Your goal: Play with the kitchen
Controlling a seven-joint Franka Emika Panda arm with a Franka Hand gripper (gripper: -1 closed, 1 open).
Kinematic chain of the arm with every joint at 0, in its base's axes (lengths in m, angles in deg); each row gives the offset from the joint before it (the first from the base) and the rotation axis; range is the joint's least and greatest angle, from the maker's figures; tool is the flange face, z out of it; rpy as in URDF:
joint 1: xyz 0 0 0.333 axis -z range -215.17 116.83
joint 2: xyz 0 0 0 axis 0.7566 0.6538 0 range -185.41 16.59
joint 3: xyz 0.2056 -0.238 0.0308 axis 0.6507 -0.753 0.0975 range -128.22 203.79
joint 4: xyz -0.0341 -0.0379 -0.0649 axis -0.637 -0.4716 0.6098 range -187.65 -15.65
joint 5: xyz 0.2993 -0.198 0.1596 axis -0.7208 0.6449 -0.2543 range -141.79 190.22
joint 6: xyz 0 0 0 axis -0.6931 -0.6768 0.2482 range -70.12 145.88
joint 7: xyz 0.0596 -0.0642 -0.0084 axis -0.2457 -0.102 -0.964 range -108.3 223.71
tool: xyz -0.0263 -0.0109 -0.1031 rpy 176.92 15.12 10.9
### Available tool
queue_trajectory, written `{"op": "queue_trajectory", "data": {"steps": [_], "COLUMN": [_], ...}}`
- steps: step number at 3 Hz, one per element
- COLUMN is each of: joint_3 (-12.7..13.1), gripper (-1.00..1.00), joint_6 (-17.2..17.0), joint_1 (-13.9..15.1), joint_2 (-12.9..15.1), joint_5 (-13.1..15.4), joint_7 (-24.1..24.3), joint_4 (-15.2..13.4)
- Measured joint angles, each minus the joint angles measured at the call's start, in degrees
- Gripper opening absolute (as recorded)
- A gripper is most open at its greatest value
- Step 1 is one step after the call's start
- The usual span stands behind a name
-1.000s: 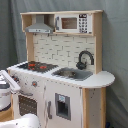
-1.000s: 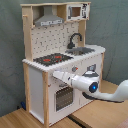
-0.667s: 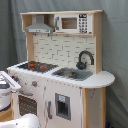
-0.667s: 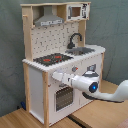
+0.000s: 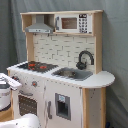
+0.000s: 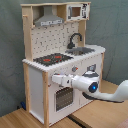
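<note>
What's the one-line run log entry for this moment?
arm: reaching across kitchen front | gripper: beside oven door, by knobs | hob, sink: untouched

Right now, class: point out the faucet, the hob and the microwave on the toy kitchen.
faucet [image 5: 85,59], first exterior view, its black arch.
hob [image 6: 52,59], second exterior view, its black top.
microwave [image 5: 73,23], first exterior view, its door.
</note>
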Motion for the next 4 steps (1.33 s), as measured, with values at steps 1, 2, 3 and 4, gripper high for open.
{"op": "queue_trajectory", "data": {"steps": [1,2,3,4], "joint_3": [0.0,0.0,0.0,-0.6], "gripper": [-1.0,-1.0,-1.0,-1.0], "joint_6": [-0.6,-1.5,-2.2,-6.5], "joint_1": [0.0,-0.1,-0.1,-0.8], "joint_2": [0.0,0.0,0.0,0.3], "joint_5": [0.0,0.0,0.0,0.0], "joint_7": [-6.5,-12.6,-18.3,-21.9], "joint_4": [0.2,0.5,0.7,0.7]}}
